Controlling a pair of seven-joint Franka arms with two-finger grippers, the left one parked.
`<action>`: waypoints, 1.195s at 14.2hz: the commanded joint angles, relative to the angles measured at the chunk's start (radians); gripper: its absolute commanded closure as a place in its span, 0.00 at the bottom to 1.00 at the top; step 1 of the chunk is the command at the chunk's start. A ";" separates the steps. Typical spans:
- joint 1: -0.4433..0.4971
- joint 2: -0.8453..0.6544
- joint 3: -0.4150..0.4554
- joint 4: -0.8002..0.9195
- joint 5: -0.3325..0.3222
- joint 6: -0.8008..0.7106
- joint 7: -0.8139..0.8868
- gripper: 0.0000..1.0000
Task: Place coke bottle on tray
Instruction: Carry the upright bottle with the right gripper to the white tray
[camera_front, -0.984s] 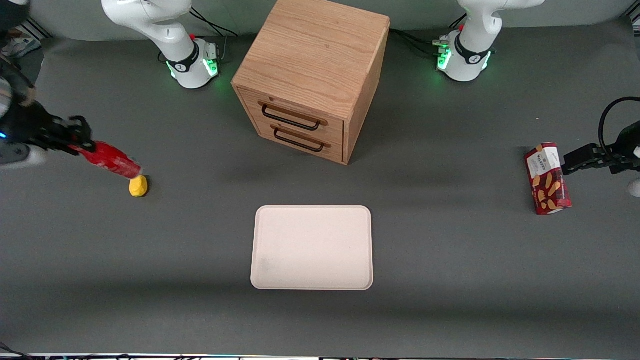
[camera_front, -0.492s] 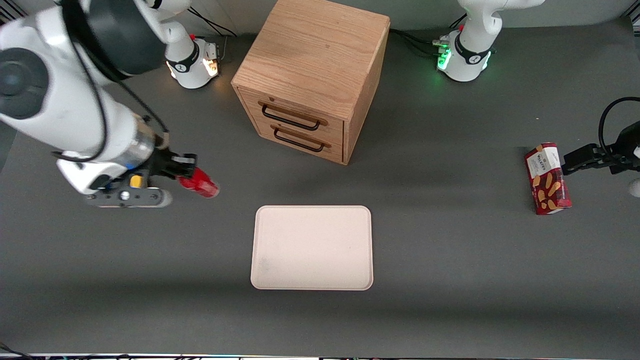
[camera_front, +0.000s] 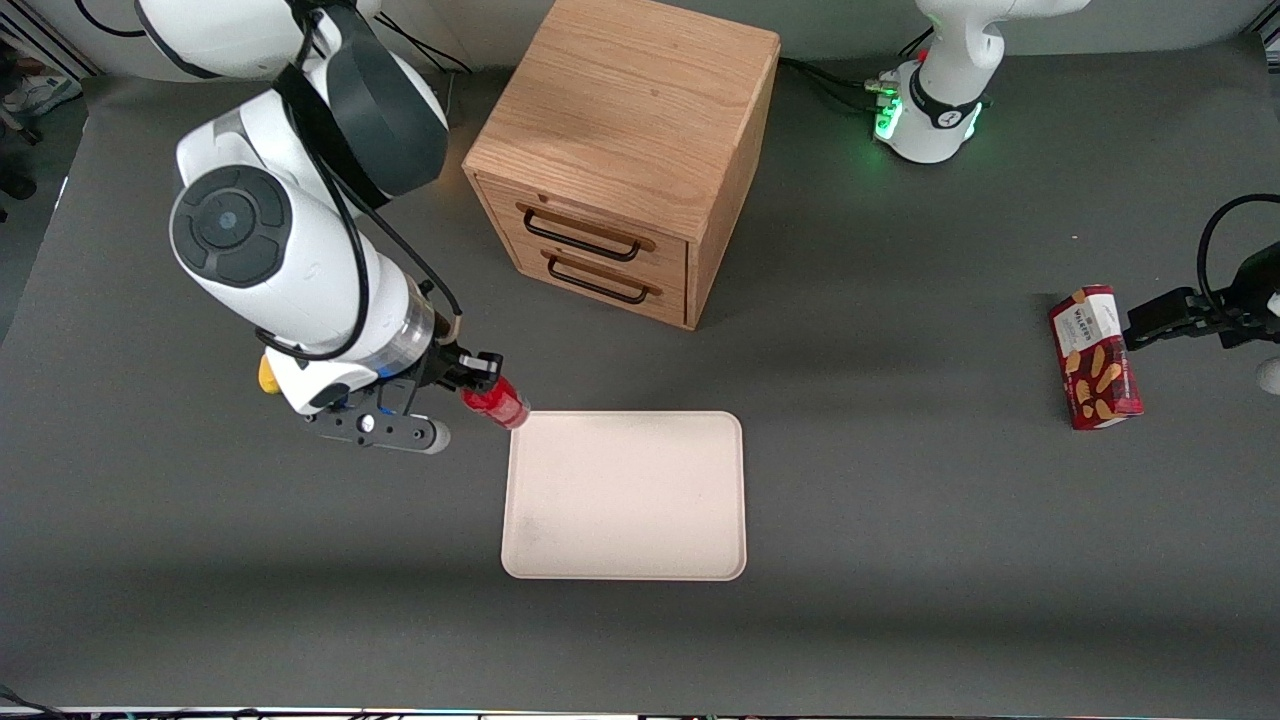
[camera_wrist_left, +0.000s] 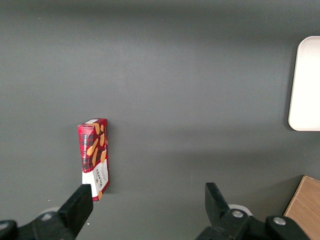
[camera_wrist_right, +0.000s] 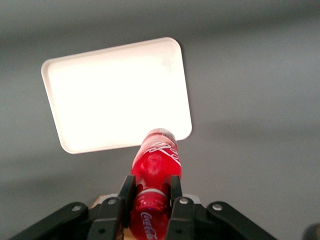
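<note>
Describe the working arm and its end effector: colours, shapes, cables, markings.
The working arm has rounded glossy white shells with black joint bands, a round dark grey joint cap and a thin black cable. Its end effector is black with two fingers; a dark bar with silver screws sits at the wrist.

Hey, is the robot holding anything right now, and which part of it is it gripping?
Yes: the gripper is shut on the coke bottle, its fingers clamping the bottle's sides around mid-body, at the edge of the tray.

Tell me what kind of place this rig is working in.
Likely a robotics lab tabletop: a dark grey mat with staged props only, namely a small wooden drawer cabinet, a tray, a biscuit box, a small yellow object and a coke bottle. The gripper, at the tray's corner, holds the coke bottle.
</note>
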 joint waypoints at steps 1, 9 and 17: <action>-0.007 0.043 0.006 0.042 0.002 0.051 0.014 1.00; -0.012 0.131 0.001 -0.087 -0.050 0.235 0.019 1.00; -0.015 0.183 -0.002 -0.210 -0.059 0.381 0.027 1.00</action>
